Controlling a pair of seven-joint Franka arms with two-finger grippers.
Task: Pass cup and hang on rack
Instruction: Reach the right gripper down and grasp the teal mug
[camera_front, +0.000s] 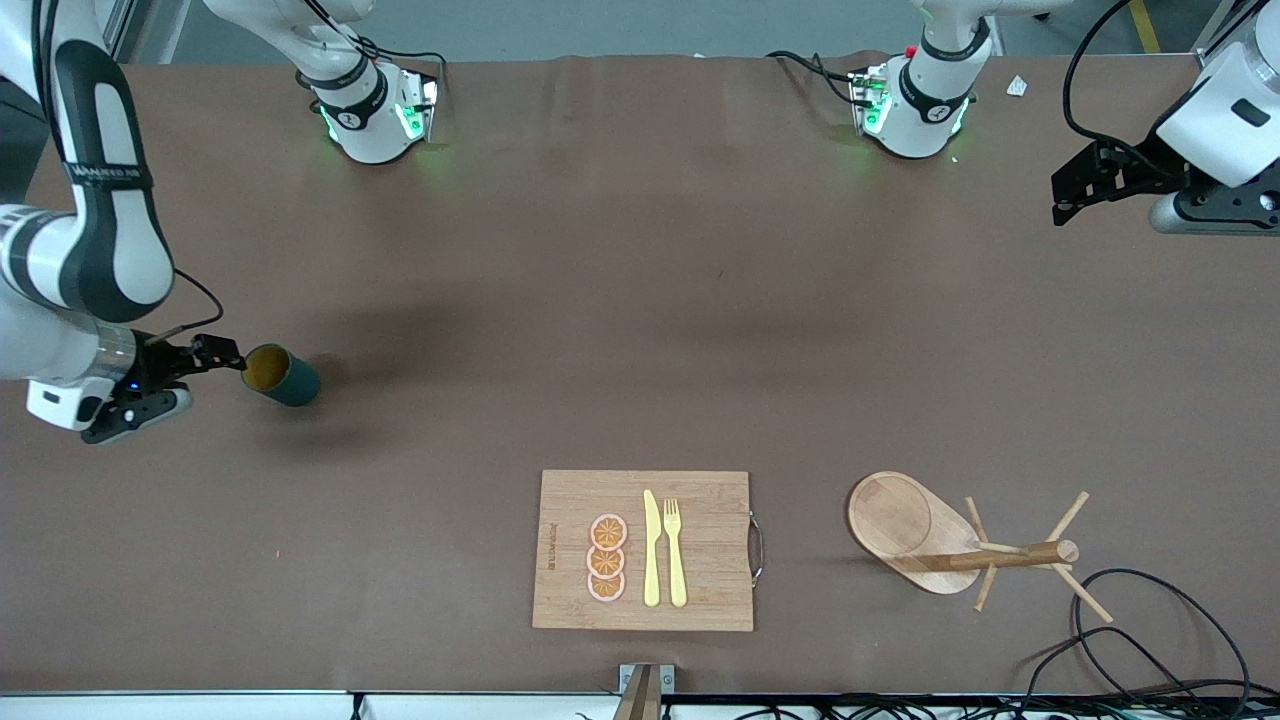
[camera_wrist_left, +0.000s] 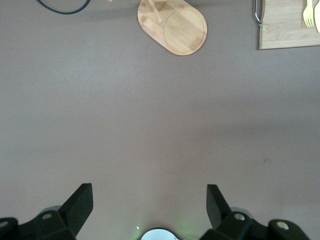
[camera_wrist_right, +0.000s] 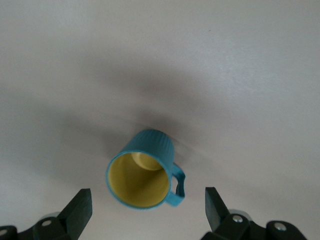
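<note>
The teal ribbed cup (camera_front: 283, 375) stands upright on the table at the right arm's end, its mustard mouth facing up. That gripper is open and empty, just short of the cup's rim. In the right wrist view the cup (camera_wrist_right: 142, 175) sits ahead of the open right gripper (camera_wrist_right: 147, 206), handle to one side. The wooden rack (camera_front: 1000, 557) stands toward the left arm's end, near the front camera. My left gripper (camera_front: 1075, 190) is open and empty, held high over the left arm's end; its wrist view shows the left gripper (camera_wrist_left: 150, 200) and the rack's base (camera_wrist_left: 172, 25).
A bamboo cutting board (camera_front: 645, 550) with orange slices, a yellow knife and a fork lies near the front camera, between the cup and the rack; its corner shows in the left wrist view (camera_wrist_left: 287, 25). Black cables (camera_front: 1150, 640) loop beside the rack at the table's edge.
</note>
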